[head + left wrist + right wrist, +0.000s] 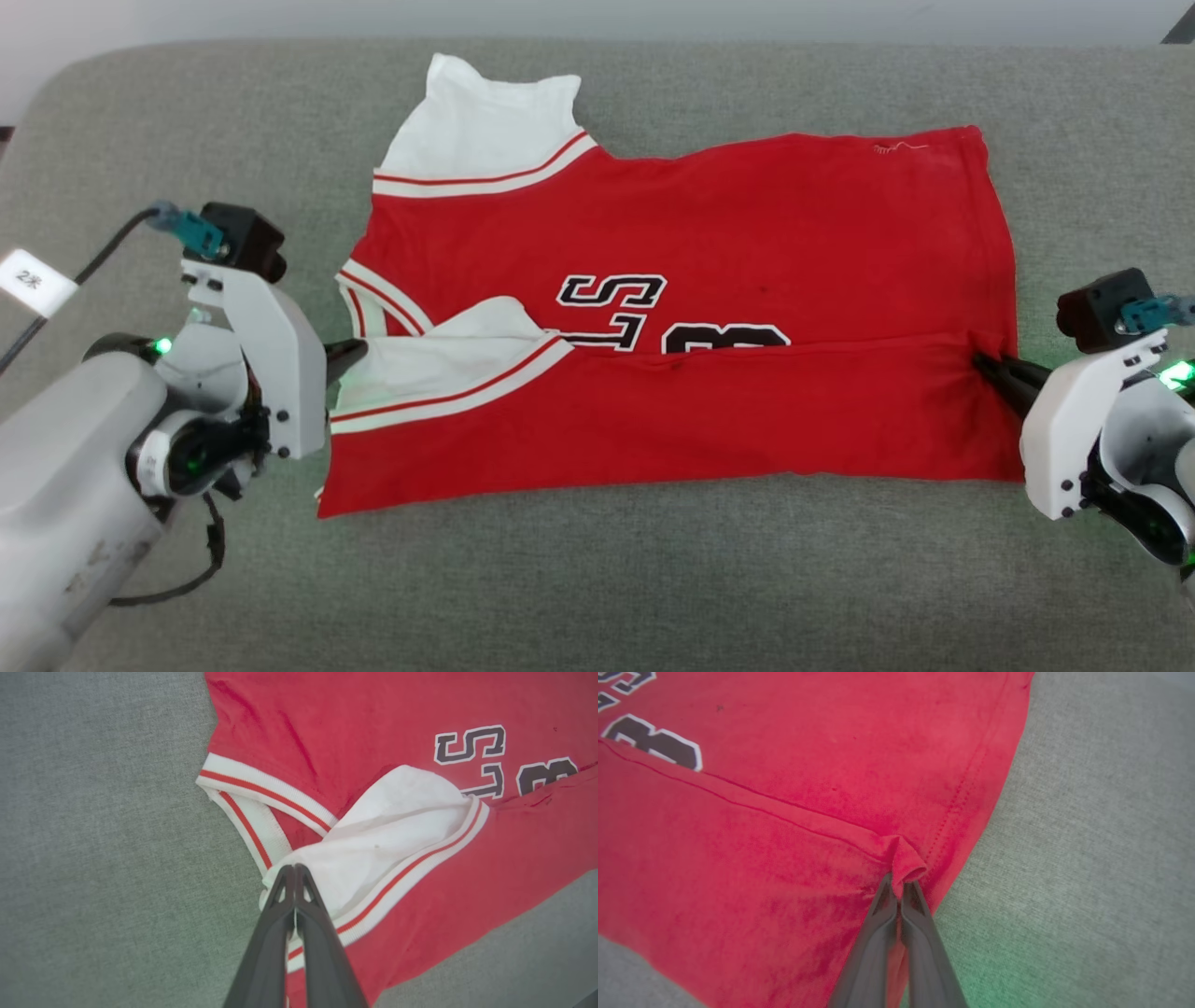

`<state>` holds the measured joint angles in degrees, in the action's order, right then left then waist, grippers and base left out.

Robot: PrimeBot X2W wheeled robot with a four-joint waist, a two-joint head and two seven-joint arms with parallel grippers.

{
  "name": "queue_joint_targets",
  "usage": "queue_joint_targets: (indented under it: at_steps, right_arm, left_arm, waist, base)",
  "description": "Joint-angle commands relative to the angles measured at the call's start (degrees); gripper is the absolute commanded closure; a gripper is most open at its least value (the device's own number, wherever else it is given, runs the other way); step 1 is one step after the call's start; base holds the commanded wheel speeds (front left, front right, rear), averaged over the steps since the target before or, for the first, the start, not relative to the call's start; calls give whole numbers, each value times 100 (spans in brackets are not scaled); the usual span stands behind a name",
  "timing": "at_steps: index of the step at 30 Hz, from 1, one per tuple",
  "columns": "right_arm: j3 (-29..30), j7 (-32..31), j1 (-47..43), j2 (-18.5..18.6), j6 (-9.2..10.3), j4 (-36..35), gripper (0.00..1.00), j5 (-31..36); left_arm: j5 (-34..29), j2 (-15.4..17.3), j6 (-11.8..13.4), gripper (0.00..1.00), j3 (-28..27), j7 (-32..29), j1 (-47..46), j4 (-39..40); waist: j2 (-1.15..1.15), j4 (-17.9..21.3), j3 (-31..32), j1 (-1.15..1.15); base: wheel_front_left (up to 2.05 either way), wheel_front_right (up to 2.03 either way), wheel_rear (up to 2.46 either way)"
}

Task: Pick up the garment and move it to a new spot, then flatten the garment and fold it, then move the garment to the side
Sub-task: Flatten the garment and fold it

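The garment (709, 252), a red jersey with white sleeves and black lettering, lies spread on the grey cushion, its near long side folded up over the lettering. My left gripper (350, 357) is shut on the white sleeve edge (373, 835) at the garment's left end; the pinch shows in the left wrist view, left gripper (295, 870). My right gripper (988, 364) is shut on a puckered bit of the folded red edge (906, 861) at the right end, right gripper (899, 886). The far white sleeve (485, 121) lies flat at the back.
The grey cushion (597, 579) runs wide on every side of the garment, with bare fabric in front and beyond both ends. A pale wall strip (280, 14) borders the back edge. A cable with a white tag (33, 280) hangs at my left arm.
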<state>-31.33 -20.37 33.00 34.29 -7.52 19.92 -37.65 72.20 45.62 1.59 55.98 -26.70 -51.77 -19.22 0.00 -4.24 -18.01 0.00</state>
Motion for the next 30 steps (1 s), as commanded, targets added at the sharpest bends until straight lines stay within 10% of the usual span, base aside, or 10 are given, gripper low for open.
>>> queue_joint_targets:
  at_steps: [1,4,6,8,9,21,30]
  right_arm:
    - [-99,15,58,-9,6,74,100,-52]
    - [-301,73,217,1,6,234,85,-176]
    - [-410,108,313,18,6,326,66,-254]
    - [-504,133,420,29,6,409,37,-286]
    - [-564,133,449,33,6,433,3,-322]
    - [-569,878,765,-27,6,745,0,-405]
    - [504,1775,295,-172,6,331,0,-86]
  left_arm:
    - [62,-51,-43,100,-14,-18,-70,-88]
    - [185,-166,-33,65,-47,-103,-96,-370]
    - [210,-212,-13,0,-85,-96,-158,-484]
    - [236,-252,4,0,-136,-42,-195,-557]
    - [213,-268,19,0,-141,-20,-207,-588]
    - [475,-109,352,0,-260,-91,67,-317]
    - [1004,447,1001,0,-363,-259,914,839]
  waist:
    - [0,10,15,0]
    - [0,28,54,0]
    - [0,25,82,0]
    - [0,14,117,0]
    - [0,1,140,0]
    - [0,-75,587,0]
    - [0,114,743,0]
  base:
    - [0,0,0]
    - [0,0,0]
    - [0,0,0]
    - [0,0,0]
    - [0,0,0]
    - [0,0,0]
    - [0,0,0]
